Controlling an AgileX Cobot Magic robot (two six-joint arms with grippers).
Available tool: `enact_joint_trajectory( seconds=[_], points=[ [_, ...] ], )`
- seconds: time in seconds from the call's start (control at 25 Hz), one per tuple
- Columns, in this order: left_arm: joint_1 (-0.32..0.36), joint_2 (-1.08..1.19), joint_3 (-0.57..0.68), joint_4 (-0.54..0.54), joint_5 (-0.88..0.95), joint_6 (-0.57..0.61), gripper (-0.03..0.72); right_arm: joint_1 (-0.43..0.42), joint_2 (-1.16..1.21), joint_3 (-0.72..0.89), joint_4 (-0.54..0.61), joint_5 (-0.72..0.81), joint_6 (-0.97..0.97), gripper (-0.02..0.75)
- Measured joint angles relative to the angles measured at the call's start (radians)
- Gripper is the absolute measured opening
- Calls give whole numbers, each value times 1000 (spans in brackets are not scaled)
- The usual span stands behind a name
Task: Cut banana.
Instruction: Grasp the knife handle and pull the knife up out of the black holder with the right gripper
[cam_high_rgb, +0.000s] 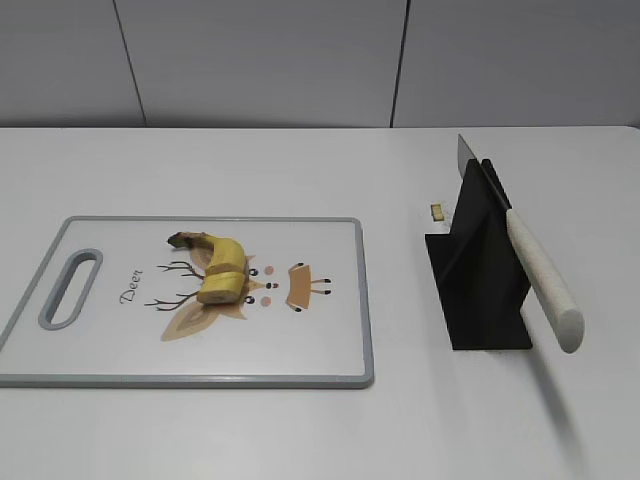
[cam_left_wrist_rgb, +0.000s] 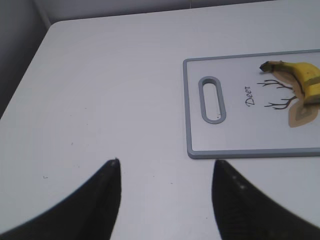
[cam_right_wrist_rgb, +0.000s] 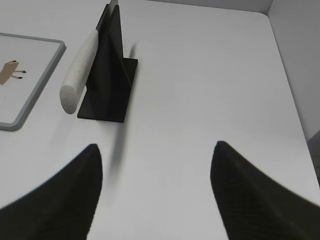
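Note:
A yellow banana (cam_high_rgb: 222, 268) with a dark stem lies on a white cutting board (cam_high_rgb: 100, 345) with a grey rim, handle slot and deer drawing. It also shows in the left wrist view (cam_left_wrist_rgb: 305, 77). A knife with a white handle (cam_high_rgb: 545, 280) rests slanted in a black stand (cam_high_rgb: 480, 270), handle toward the front; it shows in the right wrist view too (cam_right_wrist_rgb: 79, 62). My left gripper (cam_left_wrist_rgb: 165, 167) is open and empty over bare table, left of the board (cam_left_wrist_rgb: 240, 147). My right gripper (cam_right_wrist_rgb: 156, 150) is open and empty, in front of and right of the stand (cam_right_wrist_rgb: 107, 95). Neither arm appears in the exterior view.
A small tan scrap (cam_high_rgb: 436, 211) lies behind the stand. The white table meets a grey wall at the back. The table's left edge (cam_left_wrist_rgb: 30, 65) and right edge (cam_right_wrist_rgb: 290, 85) are near.

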Motion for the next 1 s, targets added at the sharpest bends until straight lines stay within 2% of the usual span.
enact_joint_trajectory(
  seconds=[1.0],
  points=[
    [0,0,0,0,0,0,553,0,0,0,0,1,0,526]
  ],
)
